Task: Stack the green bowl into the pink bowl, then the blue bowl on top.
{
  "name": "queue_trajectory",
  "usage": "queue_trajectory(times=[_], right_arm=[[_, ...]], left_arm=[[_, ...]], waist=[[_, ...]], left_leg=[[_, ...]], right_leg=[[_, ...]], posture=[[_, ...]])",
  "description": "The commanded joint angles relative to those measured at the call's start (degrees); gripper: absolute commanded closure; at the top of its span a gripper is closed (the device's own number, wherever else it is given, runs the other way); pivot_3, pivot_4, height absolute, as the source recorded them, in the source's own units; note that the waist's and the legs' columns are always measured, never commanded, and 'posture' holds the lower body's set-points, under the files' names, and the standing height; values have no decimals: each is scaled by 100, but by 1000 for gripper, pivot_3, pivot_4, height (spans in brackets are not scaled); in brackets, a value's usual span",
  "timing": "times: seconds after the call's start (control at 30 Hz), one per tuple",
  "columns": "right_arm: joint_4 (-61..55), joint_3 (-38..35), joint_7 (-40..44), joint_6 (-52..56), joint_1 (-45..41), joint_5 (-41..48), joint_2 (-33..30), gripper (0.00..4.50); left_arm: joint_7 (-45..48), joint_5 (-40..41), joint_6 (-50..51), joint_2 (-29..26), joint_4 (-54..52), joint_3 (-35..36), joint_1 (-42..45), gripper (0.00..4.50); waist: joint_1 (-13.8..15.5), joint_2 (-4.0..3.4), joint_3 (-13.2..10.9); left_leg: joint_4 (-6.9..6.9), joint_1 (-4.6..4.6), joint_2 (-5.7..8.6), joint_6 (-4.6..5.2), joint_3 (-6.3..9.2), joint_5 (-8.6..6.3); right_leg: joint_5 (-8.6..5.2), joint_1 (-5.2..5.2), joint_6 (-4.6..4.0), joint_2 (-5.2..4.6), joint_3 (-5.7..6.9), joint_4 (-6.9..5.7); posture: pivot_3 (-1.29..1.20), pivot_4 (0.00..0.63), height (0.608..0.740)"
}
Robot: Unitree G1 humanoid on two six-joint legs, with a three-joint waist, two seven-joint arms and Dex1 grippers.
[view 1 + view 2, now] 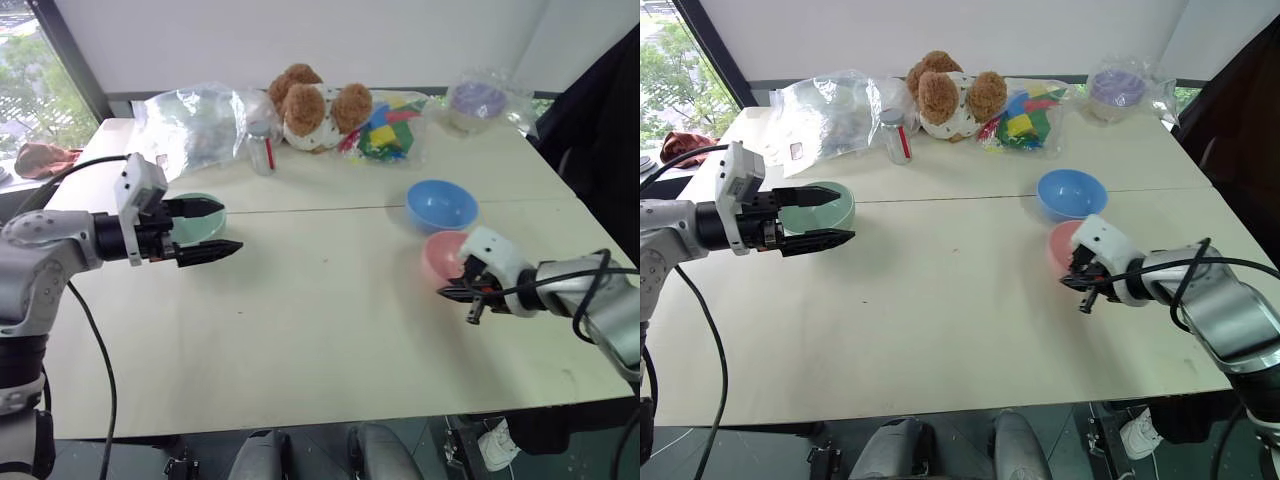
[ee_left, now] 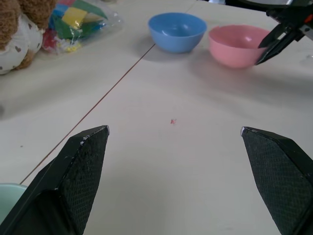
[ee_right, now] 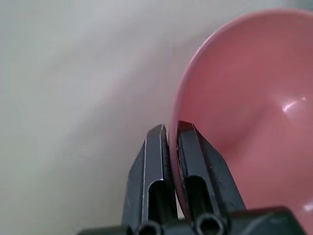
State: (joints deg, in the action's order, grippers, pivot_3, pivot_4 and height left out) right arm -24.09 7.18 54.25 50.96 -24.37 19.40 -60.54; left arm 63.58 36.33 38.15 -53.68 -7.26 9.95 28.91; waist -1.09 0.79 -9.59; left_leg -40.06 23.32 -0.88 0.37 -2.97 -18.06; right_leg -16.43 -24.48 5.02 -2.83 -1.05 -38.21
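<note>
Right wrist view tells me the most: my right gripper (image 3: pixel 172 134) has its two fingers pinched onto the near rim of the pink bowl (image 3: pixel 244 112), one finger inside the wall and one outside. In the left eye view that bowl (image 1: pixel 440 255) sits at the right of the frame, just below the blue bowl (image 1: pixel 441 205), the two nearly touching on the table (image 1: pixel 320 330).

My left gripper (image 1: pixel 215 228) hangs at the left of the frame with its jaws spread wide and nothing between them. The green bowl (image 1: pixel 195 218) rests on the table at those fingertips, partly behind them (I cannot tell whether a finger touches it).

As for progress, I judge nothing stacked yet: all three bowls lie separately, the green one well apart from the other pair. Left to do are seating the green bowl in the pink one, then setting the blue on top.
</note>
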Motion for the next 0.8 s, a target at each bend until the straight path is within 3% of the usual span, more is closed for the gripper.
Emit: queue_trajectory(times=[0.03,0.3,0.57,0.6,0.67,0.8], right_arm=[[-369,431,393,-212,-960,109,356,4448],[925,2380,975,-1688,-2228,-1103,1735,4448],[1997,2903,1421,-2930,-2621,-1890,2346,4448],[2071,2897,1462,-3010,-2634,-1953,2383,3744],[2153,2855,1581,-3125,-2665,-2015,2436,2893],[2021,2571,1760,-2921,-2722,-1841,2527,751]], left_arm=[[-29,19,-15,-145,-129,241,9,0],[-181,77,59,-176,-314,371,-99,0],[-469,320,376,-248,-813,822,-588,0],[-498,342,393,-245,-850,851,-622,0],[-549,375,427,-234,-911,891,-669,0],[-616,413,445,-225,-993,919,-779,0]], waist=[[-10,-1,0],[37,4,2],[12,5,1],[10,5,1],[12,5,1],[14,5,1]], left_leg=[[2,0,-1,0,0,0],[-2,7,8,-1,0,1],[-1,8,8,-13,5,7],[-1,6,8,-11,5,6],[-1,6,7,-11,6,6],[-1,6,7,-13,8,7]], right_leg=[[0,-1,0,1,0,0],[0,-2,0,-6,5,5],[0,-3,0,-11,11,3],[0,-3,0,-11,10,2],[0,-3,0,-11,11,-1],[0,-3,0,-12,12,0]], posture=[[0,150,740],[0,150,740],[0,150,740],[0,150,740],[0,150,740],[0,150,740]])
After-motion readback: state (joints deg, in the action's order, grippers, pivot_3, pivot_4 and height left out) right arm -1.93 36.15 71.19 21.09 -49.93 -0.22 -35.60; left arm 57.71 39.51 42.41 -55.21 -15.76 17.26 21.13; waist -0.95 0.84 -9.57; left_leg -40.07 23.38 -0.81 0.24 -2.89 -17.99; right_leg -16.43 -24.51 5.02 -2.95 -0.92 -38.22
